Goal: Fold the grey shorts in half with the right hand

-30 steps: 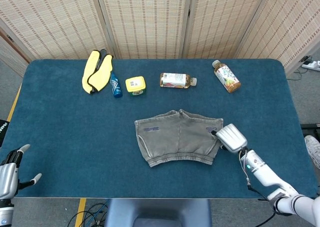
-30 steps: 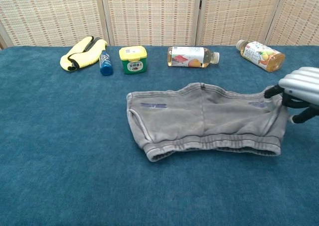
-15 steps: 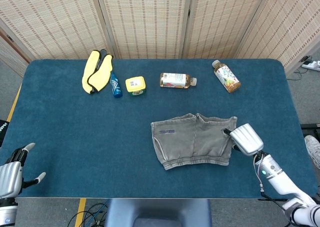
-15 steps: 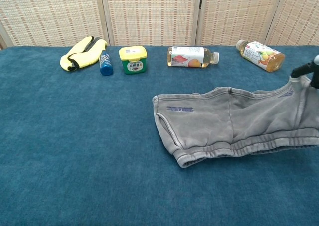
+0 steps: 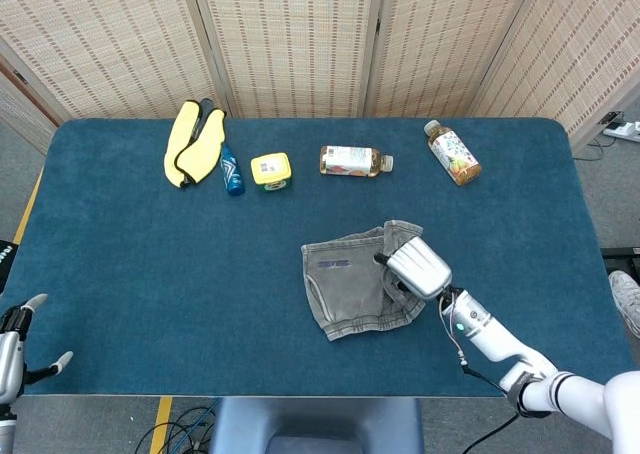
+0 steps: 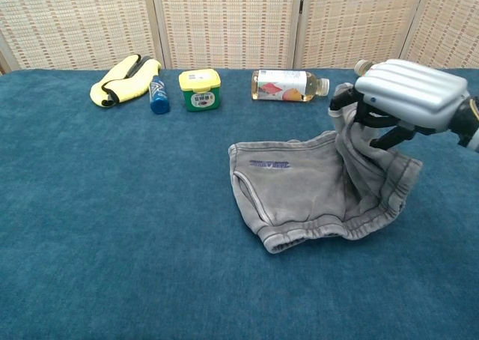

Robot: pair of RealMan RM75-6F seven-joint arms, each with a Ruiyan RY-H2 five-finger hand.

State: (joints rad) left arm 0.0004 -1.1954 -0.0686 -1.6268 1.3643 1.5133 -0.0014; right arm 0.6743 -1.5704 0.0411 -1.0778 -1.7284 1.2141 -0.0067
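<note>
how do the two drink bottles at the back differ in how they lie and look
The middle bottle lies sideways along the table's back edge, cap pointing to the picture's right; the right bottle lies at a slant, cap toward the back. The middle bottle's label is mostly white with an orange patch; the right bottle's shows green and yellow fruit colours. In the chest view the right hand hides most of the right bottle, while the middle one shows whole. Both lie flat holding amber liquid.
</note>
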